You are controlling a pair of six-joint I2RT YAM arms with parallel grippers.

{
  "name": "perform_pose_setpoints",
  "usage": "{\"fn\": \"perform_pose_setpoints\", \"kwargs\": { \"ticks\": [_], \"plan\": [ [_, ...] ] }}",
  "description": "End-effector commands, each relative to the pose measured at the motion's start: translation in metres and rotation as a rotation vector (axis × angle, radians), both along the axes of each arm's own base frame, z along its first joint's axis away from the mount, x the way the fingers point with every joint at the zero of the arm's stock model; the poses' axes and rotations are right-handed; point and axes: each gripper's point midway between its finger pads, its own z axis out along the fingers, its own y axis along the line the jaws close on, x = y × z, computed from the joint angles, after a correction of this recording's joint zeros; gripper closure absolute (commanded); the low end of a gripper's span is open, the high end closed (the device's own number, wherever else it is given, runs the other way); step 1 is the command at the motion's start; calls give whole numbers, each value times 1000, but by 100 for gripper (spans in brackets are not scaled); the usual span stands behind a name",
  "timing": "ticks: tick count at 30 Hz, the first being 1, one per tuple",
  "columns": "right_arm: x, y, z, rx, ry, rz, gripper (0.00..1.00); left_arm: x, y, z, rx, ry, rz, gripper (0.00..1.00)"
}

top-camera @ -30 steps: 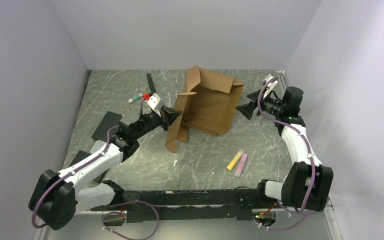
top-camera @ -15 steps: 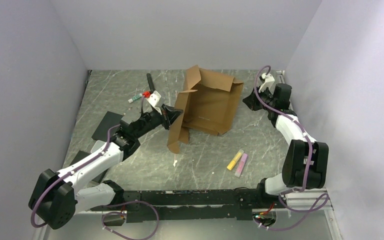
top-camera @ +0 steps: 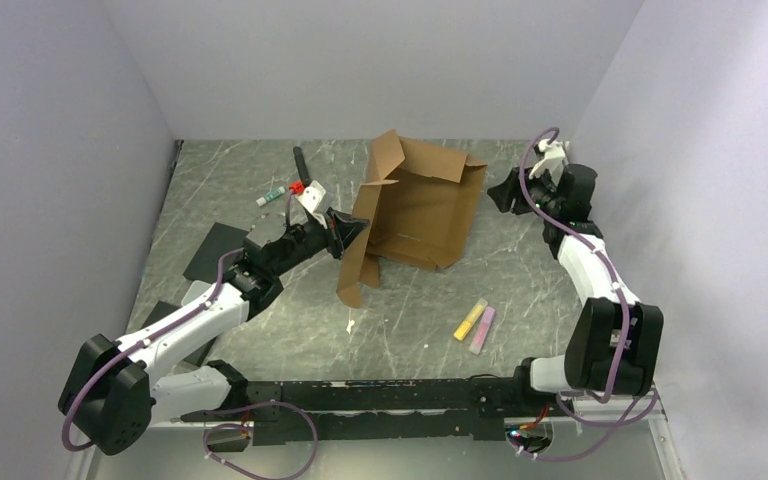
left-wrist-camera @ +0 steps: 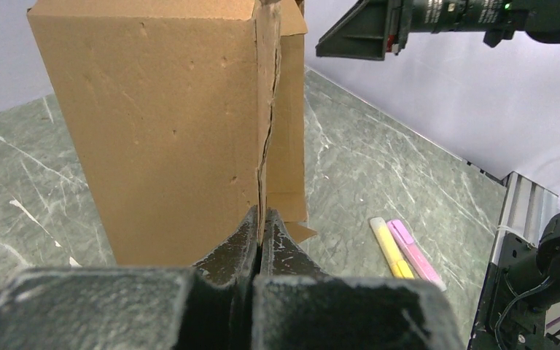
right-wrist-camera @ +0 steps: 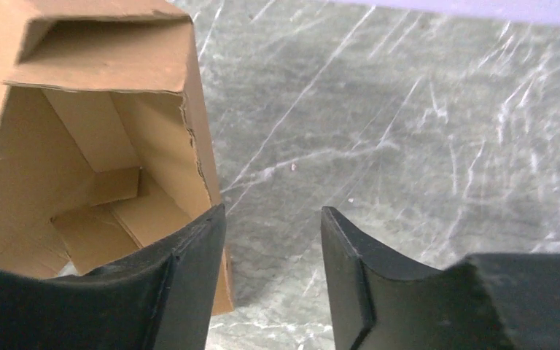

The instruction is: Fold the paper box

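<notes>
Half-folded paper box (top-camera: pixel 420 215) is facing up, long axis running roughly near-far. The left gripper (top-camera: pixel 352 232) is pinching its left flap; the right gripper (top-camera: pixel 494 191) is hovering part-open, empty, at its right.

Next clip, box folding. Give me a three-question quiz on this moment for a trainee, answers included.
1. What colours are the two highlighters lying nearer the arm bases than the paper box?
2. What is the left gripper shut on? A. an upright flap of the paper box. B. one of the highlighters. C. nothing.
3. True or false: the right gripper is shut on the paper box.
Key: 1. Yellow and pink. 2. A. 3. False: it is open, with nothing in it.
</notes>
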Motion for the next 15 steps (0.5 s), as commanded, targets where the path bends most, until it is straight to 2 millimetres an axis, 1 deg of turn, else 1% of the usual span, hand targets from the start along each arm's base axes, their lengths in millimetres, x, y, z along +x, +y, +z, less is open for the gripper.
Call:
{"fn": "perform_pose_setpoints", "kwargs": {
  "ticks": [1,3,6,10,13,14,15],
  "plan": [
    [-10,9,28,2,-97,108,42,0,-1,20,-32,-29,2,100],
    [-8,14,26,23,-92,133,41,-1,-2,22,-37,-28,-2,100],
    [2,15,20,40,-55,121,40,-1,-4,24,-46,-28,-8,100],
    [11,21,15,64,-27,116,42,-3,-4,25,-56,-24,-10,100],
    [15,31,12,59,-21,122,48,-4,-6,25,-59,-21,-13,100],
    [16,33,13,53,-23,117,54,-4,-6,25,-62,-19,-14,100],
    [17,36,13,49,-25,116,62,-4,-6,26,-65,-19,-14,100]
  ]
}}
